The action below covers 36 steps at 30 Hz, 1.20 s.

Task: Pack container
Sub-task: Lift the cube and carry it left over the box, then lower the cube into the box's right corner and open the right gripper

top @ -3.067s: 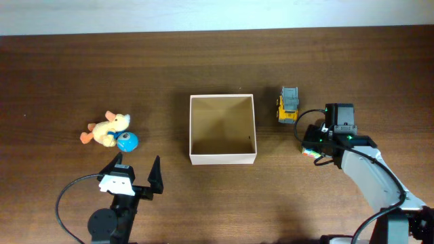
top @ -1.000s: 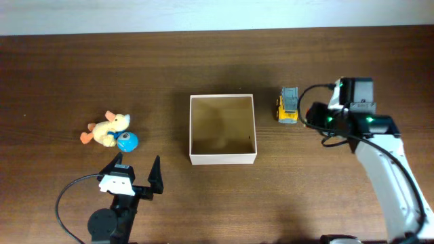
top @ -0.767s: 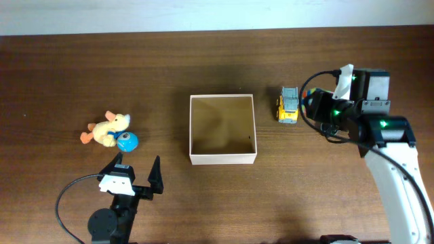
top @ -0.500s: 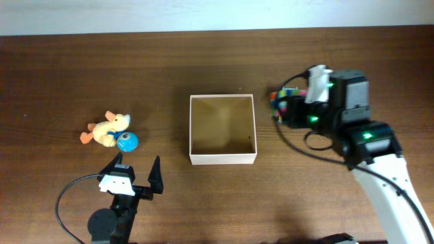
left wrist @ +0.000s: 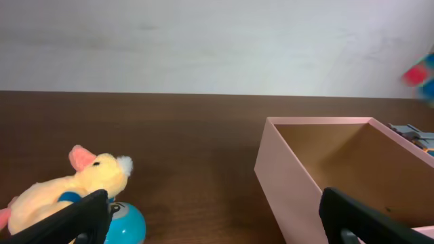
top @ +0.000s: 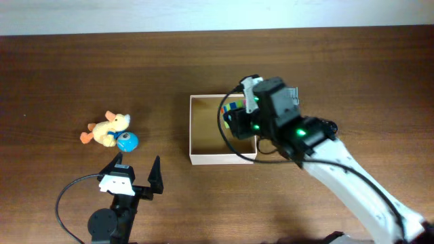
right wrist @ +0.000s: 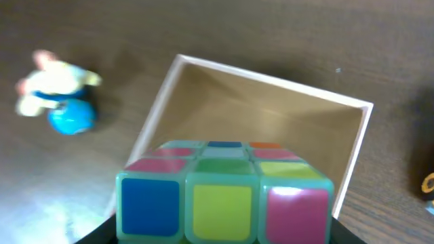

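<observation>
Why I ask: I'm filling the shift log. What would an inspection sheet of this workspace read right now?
Surface: dark wooden table, no damage seen.
Job's things: container open, the visible part of its brown inside bare; puzzle cube held above it.
Clutter: plush duck touching a blue ball, left of the container.
Grippers: right gripper shut on the puzzle cube; left gripper open, holding nothing.
Cables: left arm cable loops beside its base; right arm cable arcs over the container.
Surroundings: pale wall behind the table; nothing else seen.
</observation>
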Tool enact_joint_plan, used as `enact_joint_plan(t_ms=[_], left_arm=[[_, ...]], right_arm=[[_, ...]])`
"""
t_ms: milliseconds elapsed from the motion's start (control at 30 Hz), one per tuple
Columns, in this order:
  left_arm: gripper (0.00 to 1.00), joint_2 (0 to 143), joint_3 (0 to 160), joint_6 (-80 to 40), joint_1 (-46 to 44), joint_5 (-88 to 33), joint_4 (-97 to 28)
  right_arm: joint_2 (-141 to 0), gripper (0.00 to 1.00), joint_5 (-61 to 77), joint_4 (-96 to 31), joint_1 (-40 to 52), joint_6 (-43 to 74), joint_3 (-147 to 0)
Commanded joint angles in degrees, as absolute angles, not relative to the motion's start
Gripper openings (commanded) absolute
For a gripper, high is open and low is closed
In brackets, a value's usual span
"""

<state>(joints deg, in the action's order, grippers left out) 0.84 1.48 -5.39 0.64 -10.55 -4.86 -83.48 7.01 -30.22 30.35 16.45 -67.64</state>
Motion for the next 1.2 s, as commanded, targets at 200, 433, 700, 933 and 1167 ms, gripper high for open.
enact_joint_plan(t_ms=[200,433,700,933,1167], left_arm=[[0.99,0.3,1.13,-4.27,0.38,-11.16,-4.75],[0.99,0.3,1.13,-4.27,0.38,-11.16,-4.75],[0.99,0.3,1.13,-4.27,0.38,-11.16,-4.75],[0.99,0.3,1.13,-4.27,0.38,-11.16,-4.75],[0.99,0.3,1.13,-4.27,0.38,-11.16,-4.75]], right_arm=[[-92.66,0.54,-1.74,-24.56,30.74,18.02,-68.86],[-93.08,0.54,-11.18,-23.05,30.74,18.02,-68.86],[-95.04,0.53,-12.75,-21.06,30.74,20.03,-68.84],[-99.81,0.53,-12.49,-19.88,30.87,23.33,-68.82],[-102.26,0.53,-12.51,-19.68,31.16,23.46,-68.79]])
